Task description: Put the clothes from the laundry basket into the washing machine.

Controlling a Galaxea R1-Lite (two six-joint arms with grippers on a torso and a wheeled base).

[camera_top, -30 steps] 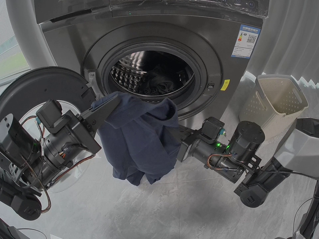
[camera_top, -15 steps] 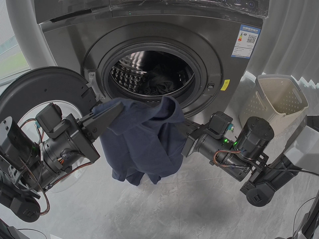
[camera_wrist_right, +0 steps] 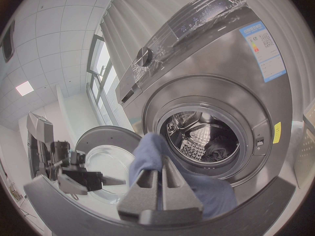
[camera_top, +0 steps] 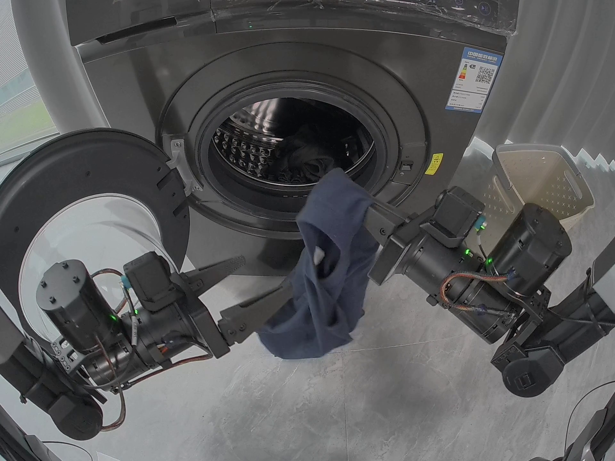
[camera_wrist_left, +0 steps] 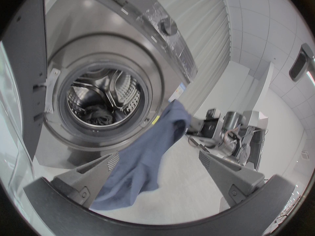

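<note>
Grey marbled floor (camera_top: 397, 404) spreads open before one front-loading washing machine (camera_top: 128, 84), its single round door (camera_top: 83, 161) swung fully out to the robot's left so that the drum mouth (camera_top: 256, 142) stands unobstructed. One cream laundry basket (camera_top: 506, 161) sits on the floor at the machine's right side, against a pale curtain (camera_top: 564, 65). One dark bundle of clothes (camera_top: 301, 158) lies low inside the drum.

One blue garment (camera_top: 330, 257) hangs in the air just in front of the lower lip of the drum mouth, its top fold level with that rim and its hem clear of the floor. The right gripper (camera_top: 370, 211) holds it there, fingers pressed together on the top fold.

The left gripper (camera_top: 256, 280) sits lower, near the door's edge, with its two fingers spread wide. The garment's lower part hangs between them, and one fingertip reaches the cloth's edge; whether it touches cannot be told.
</note>
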